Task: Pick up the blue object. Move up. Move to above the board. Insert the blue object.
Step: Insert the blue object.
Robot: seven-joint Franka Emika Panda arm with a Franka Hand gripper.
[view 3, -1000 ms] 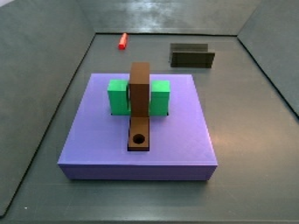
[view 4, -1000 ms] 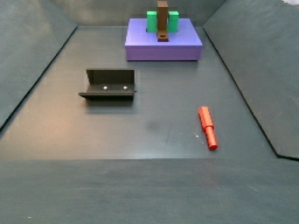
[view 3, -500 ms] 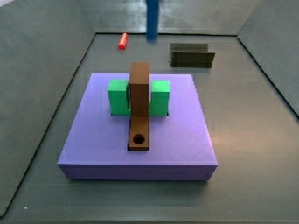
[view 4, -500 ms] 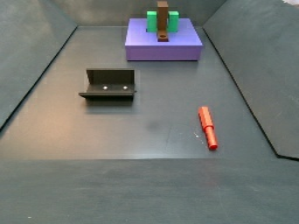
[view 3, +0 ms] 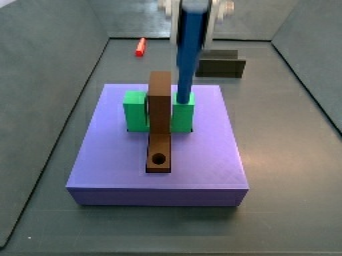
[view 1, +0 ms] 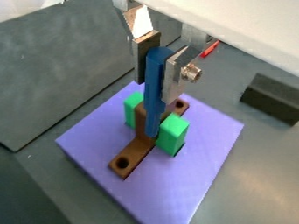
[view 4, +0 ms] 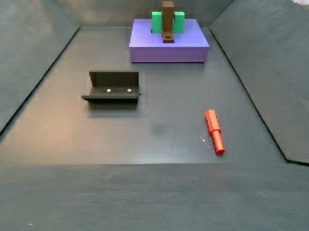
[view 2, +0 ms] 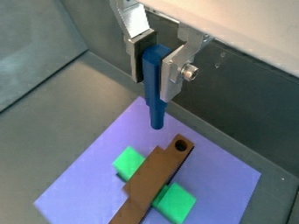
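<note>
My gripper (view 3: 197, 8) is shut on the blue object (view 3: 187, 60), a thin bright blue peg that hangs upright from the fingers. It is in the air over the lavender slab (view 3: 201, 155), and its lower end does not touch the board (view 3: 160, 115). The board is a brown plank between two green blocks (view 3: 135, 112), with a round hole (view 3: 160, 158) at its near end. Both wrist views show the gripper (view 1: 156, 83) (view 2: 156, 79) holding the peg (view 1: 152, 109) (view 2: 156, 109) above the board (view 1: 132, 154) (view 2: 152, 179). In a side view the board (view 4: 169, 23) shows but not the gripper.
A short red peg (view 3: 139, 45) (view 4: 215, 132) lies on the grey floor. The dark fixture (view 3: 221, 65) (view 4: 112, 87) stands on the floor away from the slab (view 4: 169, 50). Grey walls enclose the floor.
The gripper with the blue object has come into a side view from the top and moved down and across to over the board.
</note>
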